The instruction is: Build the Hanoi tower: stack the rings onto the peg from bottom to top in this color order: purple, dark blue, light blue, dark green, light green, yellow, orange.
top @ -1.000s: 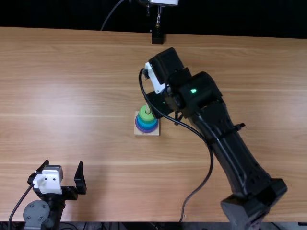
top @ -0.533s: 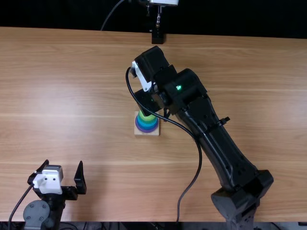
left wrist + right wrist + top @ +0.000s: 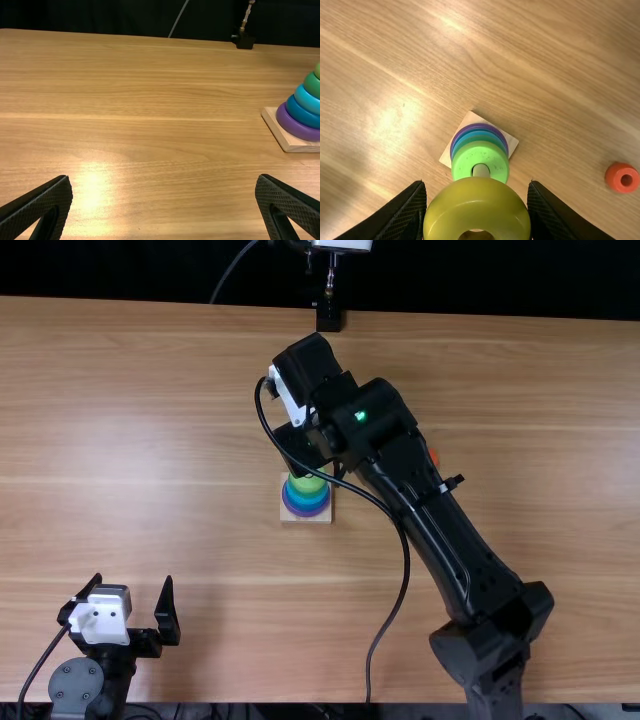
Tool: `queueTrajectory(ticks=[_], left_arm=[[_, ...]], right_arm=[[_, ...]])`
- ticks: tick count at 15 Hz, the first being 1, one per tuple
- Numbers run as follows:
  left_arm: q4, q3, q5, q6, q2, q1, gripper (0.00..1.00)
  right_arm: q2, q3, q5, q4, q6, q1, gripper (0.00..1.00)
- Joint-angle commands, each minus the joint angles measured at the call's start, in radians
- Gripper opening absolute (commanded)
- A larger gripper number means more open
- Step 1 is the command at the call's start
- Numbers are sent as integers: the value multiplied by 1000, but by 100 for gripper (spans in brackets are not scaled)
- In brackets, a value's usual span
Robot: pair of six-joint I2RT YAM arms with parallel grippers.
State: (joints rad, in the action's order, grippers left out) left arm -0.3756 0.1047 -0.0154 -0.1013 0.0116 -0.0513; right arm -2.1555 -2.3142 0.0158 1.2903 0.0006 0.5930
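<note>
While the right gripper [image 3: 477, 186] is pinching the yellow ring [image 3: 477, 207] by opposite sides, the peg [image 3: 481, 171] is rising just beneath from the light green ring [image 3: 464, 160]. Below that, the dark green ring [image 3: 313, 85], light blue ring [image 3: 306, 100], dark blue ring [image 3: 301, 114] and purple ring [image 3: 291, 123] are resting in order on the wooden base [image 3: 302, 147]. Something pale, probably the peg's tip, is showing through the yellow ring's hole, so the step in hand is apparently seating this ring. Good technique is now calling for centring the hole, holding the ring level and lowering straight along the peg; any sideways push is risking a jam or a shifted base. Release is best waiting for ring-on-ring contact, both fingers then parting evenly. The orange ring [image 3: 613, 174] is lying apart on the table [image 3: 545, 55]; the left gripper [image 3: 164, 178] is holding nothing, its fingers spread.
</note>
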Motion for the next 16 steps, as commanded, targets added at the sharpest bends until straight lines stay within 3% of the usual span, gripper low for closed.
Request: queueTrajectory(ticks=[1,16], left_arm=[[-79,-105,-12,15,-12,5,100],[-79,-105,-12,15,-12,5,100]], right_arm=[[-14,-44,-3,1,-2,-2,0],[-49,-44,-3,5,-6,-10,0]])
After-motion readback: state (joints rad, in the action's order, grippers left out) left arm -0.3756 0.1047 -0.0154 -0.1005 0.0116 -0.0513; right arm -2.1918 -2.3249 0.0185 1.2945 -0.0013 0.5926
